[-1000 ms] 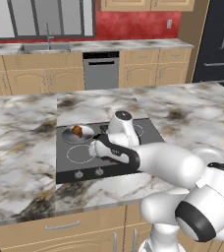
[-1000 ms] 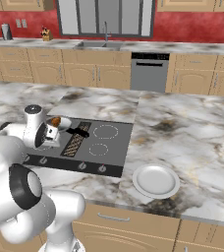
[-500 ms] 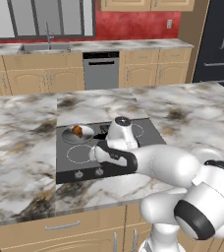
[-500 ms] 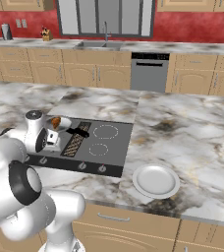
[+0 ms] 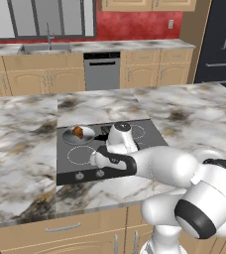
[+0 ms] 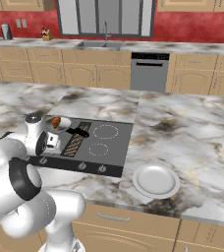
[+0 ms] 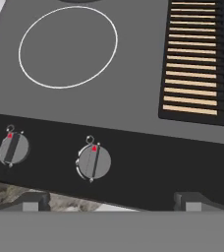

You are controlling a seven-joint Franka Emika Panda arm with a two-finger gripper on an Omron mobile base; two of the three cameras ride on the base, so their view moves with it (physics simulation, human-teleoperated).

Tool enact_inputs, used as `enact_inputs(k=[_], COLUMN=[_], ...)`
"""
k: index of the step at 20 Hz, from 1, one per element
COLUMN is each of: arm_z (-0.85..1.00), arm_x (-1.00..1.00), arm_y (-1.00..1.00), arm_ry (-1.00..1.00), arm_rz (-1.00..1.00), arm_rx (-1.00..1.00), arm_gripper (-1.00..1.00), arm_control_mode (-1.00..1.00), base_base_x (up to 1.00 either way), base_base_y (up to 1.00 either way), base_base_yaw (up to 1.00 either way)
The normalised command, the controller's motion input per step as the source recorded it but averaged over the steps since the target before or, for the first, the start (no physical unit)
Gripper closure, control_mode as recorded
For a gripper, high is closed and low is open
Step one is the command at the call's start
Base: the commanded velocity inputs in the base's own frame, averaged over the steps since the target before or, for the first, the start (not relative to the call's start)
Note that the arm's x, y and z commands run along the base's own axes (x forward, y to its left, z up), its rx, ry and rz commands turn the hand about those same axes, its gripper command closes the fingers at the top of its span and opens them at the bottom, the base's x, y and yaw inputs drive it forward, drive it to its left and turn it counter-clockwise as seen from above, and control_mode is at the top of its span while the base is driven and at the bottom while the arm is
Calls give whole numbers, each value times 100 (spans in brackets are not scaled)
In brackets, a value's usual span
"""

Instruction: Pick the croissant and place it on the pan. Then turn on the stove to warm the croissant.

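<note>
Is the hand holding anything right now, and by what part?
Nothing. The hand is open above the stove's front knobs; the croissant already sits in the pan.

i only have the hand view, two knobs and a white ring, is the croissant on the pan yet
Observer: Yes. In the left base view the croissant sits inside the pan, on the back left of the stove.
Operator: where's the pan handle pointing
Observer: In the right base view its black handle runs from the pan toward the brown grille strip in the stove's middle.
Operator: anything else on the counter near me
Observer: A round white plate lies on the marble counter, just off the stove's front right corner.
Operator: how many knobs in total
Observer: The right base view shows more knobs along the front strip than your two; the arm may hide some.
</note>
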Motion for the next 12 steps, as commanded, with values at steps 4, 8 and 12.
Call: enact_inputs(k=[4,8,12], arm_z=[-4,-10,-19], arm_x=[0,0,0], arm_y=[0,0,1], arm_ry=[0,0,0], arm_rz=[0,0,0], arm_rx=[0,0,0], arm_gripper=[-100,-100,-100], arm_control_mode=[-100,-100,-100], base_base_x=[0,0,0], base_base_y=[0,0,0], base_base_yaw=[0,0,0])
